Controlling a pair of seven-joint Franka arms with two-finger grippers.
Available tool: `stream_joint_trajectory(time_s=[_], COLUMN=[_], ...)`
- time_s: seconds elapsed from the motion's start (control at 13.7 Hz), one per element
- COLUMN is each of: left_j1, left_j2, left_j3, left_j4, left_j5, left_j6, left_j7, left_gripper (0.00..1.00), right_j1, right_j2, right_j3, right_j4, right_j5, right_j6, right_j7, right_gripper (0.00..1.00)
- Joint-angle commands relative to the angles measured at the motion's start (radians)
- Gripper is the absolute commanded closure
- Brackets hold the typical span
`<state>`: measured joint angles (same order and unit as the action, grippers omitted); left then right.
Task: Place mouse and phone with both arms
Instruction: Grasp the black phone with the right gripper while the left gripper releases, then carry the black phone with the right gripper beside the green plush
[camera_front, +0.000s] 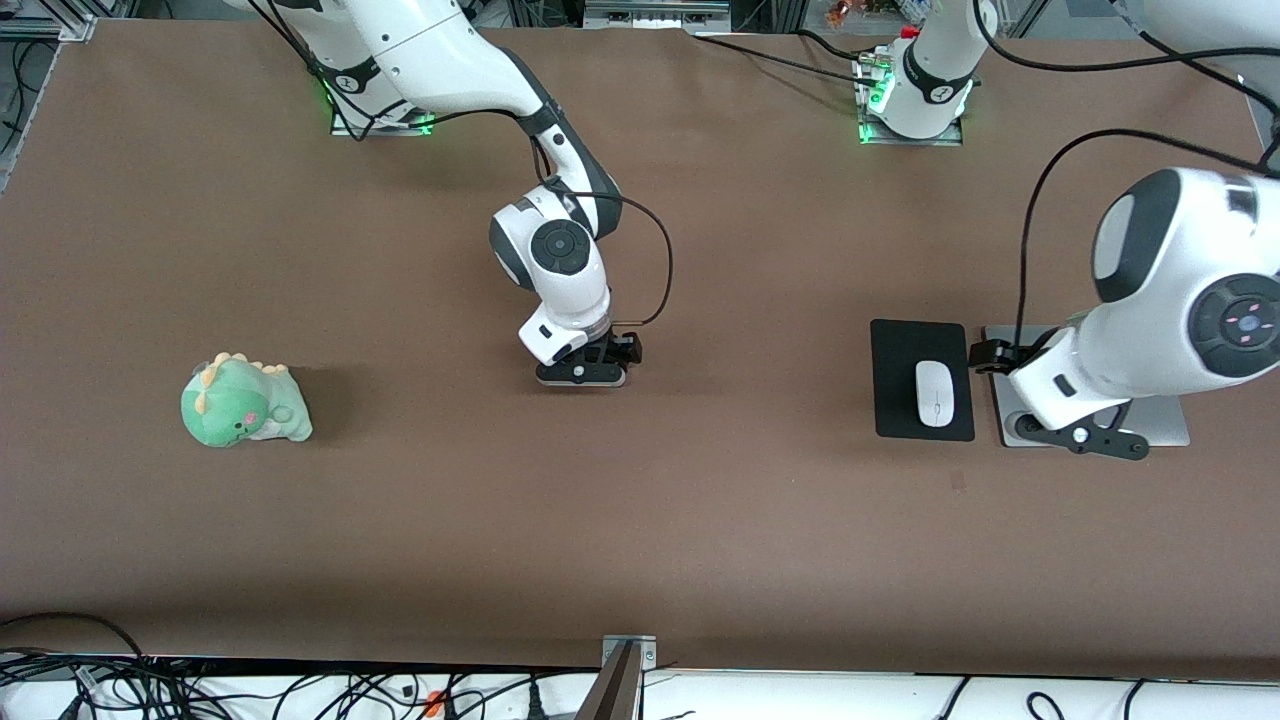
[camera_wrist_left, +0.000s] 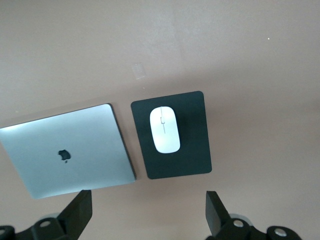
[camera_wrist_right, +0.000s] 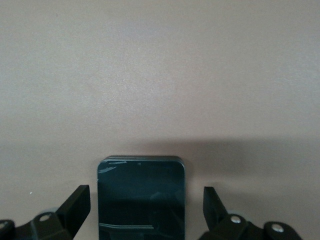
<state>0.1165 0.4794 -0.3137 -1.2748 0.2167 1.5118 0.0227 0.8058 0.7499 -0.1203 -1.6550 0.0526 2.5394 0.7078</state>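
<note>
The white mouse (camera_front: 936, 393) lies on a black mouse pad (camera_front: 895, 380) toward the left arm's end of the table; the left wrist view shows the mouse (camera_wrist_left: 165, 129) too. My left gripper (camera_front: 1080, 438) hangs open over the closed laptop beside the pad, and its gripper (camera_wrist_left: 147, 217) holds nothing. Low at the table's middle, my right gripper (camera_front: 583, 374) hides the phone in the front view. In the right wrist view the black phone (camera_wrist_right: 141, 200) lies flat between the spread fingers (camera_wrist_right: 75, 207) of the open right gripper (camera_wrist_right: 145, 210), a gap on each side.
A closed silver laptop (camera_front: 1165, 425) lies beside the mouse pad, also in the left wrist view as laptop (camera_wrist_left: 67, 150) and pad (camera_wrist_left: 195, 145). A green dinosaur plush (camera_front: 243, 402) sits toward the right arm's end. Cables run along the table's near edge.
</note>
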Motion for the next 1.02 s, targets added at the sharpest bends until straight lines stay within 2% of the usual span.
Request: stream_joint_trajectory(time_s=[0.0, 0.07, 0.22, 0.29, 0.36, 0.44, 0.51, 0.58, 0.66, 0.8, 0.95], left_j1=[-0.033, -0.090, -0.203, -0.210, -0.207, -0.205, -0.198, -0.196, -0.196, -0.196, -0.196], left_j2=[-0.069, -0.109, -0.207, -0.278, -0.359, -0.433, -0.455, -0.449, -0.440, -0.436, -0.439], left_j3=[0.039, 0.120, 0.310, 0.356, 0.366, 0.367, 0.367, 0.367, 0.366, 0.366, 0.363], left_j4=[0.022, 0.006, -0.084, -0.154, -0.272, -0.378, -0.408, -0.393, -0.371, -0.368, -0.356], left_j5=[0.006, -0.002, -0.121, -0.178, -0.200, -0.198, -0.192, -0.189, -0.189, -0.195, -0.198], left_j6=[-0.027, -0.025, -0.007, 0.081, 0.169, 0.242, 0.254, 0.240, 0.222, 0.196, 0.160], left_j7=[0.071, 0.082, 0.149, 0.157, 0.155, 0.155, 0.152, 0.149, 0.143, 0.117, 0.076], left_gripper=[0.00, 0.00, 0.00, 0.00, 0.00, 0.00, 0.00, 0.00, 0.00, 0.00, 0.00], right_j1=[0.026, 0.032, 0.033, 0.036, 0.036, 0.036, 0.035, 0.035, 0.033, 0.027, 0.024], right_j2=[0.022, 0.028, 0.031, 0.040, 0.045, 0.045, 0.045, 0.045, 0.048, 0.051, 0.051], right_j3=[-0.013, -0.013, -0.013, -0.013, -0.013, -0.013, -0.013, -0.013, -0.013, -0.012, -0.012], right_j4=[-0.016, -0.014, -0.014, -0.016, -0.016, -0.014, -0.014, -0.014, -0.012, -0.003, -0.002], right_j5=[-0.017, -0.016, -0.016, -0.016, -0.017, -0.020, -0.031, -0.042, -0.043, -0.051, -0.053], right_j6=[0.061, 0.064, 0.065, 0.079, 0.091, 0.091, 0.091, 0.091, 0.091, 0.090, 0.085], right_j7=[0.016, 0.016, 0.018, 0.016, 0.016, 0.013, 0.009, 0.004, 0.004, -0.011, -0.018], right_gripper=[0.00, 0.00, 0.00, 0.00, 0.00, 0.12, 0.27, 0.37, 0.41, 0.67, 0.82])
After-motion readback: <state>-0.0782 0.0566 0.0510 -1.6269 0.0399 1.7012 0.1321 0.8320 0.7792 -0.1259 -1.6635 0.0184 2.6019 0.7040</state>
